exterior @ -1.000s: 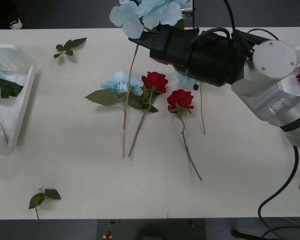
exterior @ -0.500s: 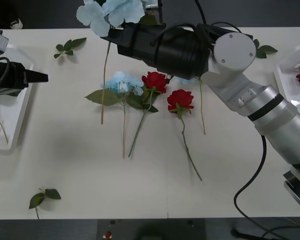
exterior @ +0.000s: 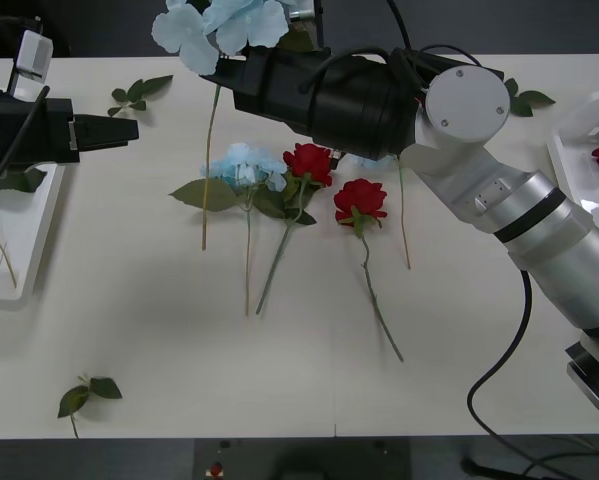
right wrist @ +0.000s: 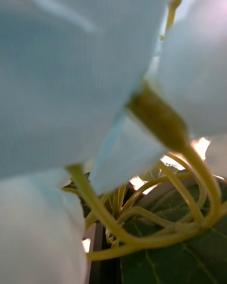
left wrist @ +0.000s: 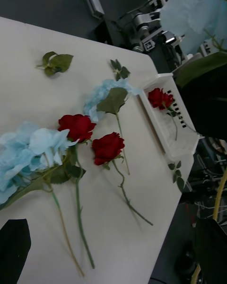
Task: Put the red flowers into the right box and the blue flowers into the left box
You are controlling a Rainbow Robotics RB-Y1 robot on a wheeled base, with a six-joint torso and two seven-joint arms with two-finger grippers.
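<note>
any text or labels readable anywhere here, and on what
None can be read.
The left box, right box, flowers and table carry no print.
The right gripper, holding a blue flower, and the left gripper show no markings.

A robotics lab is what is seen here. A plain pale desk (exterior: 179, 330) is set against a dark floor, with black cables (exterior: 499, 370) trailed off its edge. Beyond the desk's far corner, grey metal machinery (left wrist: 146, 21) and tangled wiring (left wrist: 213, 180) are crowded in. Nothing homely is shown.
</note>
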